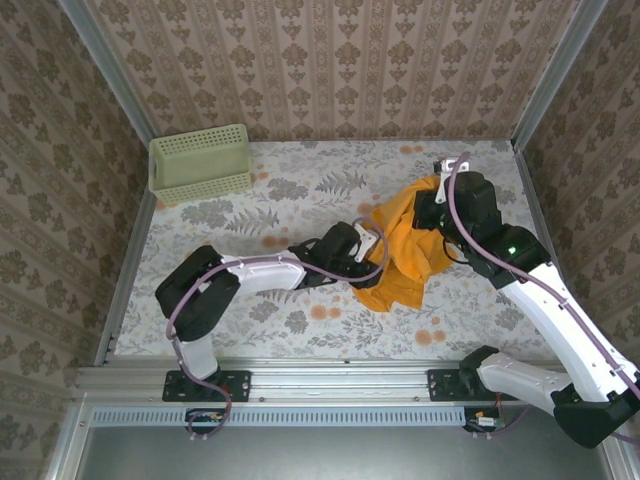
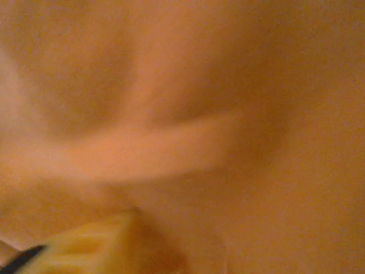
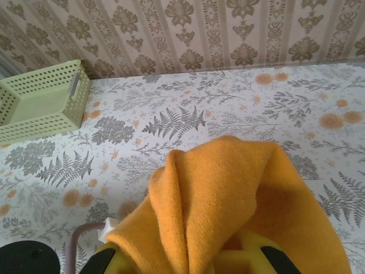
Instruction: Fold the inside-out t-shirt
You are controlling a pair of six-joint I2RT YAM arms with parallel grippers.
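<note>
The orange-yellow t-shirt (image 1: 405, 250) hangs bunched from the raised right gripper, right of centre above the floral-print table (image 1: 300, 200), well apart from the pale green mesh basket (image 1: 200, 163) in the far left corner. The right gripper (image 1: 437, 203) has its jaws closed on the shirt's far right edge, and its wrist view shows a thick fold of cloth pinched between the yellow fingers (image 3: 254, 258) and rising over them. The left gripper (image 1: 372, 245) sits at the shirt's left edge; its wrist camera sees a close orange blur beside one yellow finger (image 2: 85, 245), so it cannot be told whether its half-open, closing jaws hold cloth.
</note>
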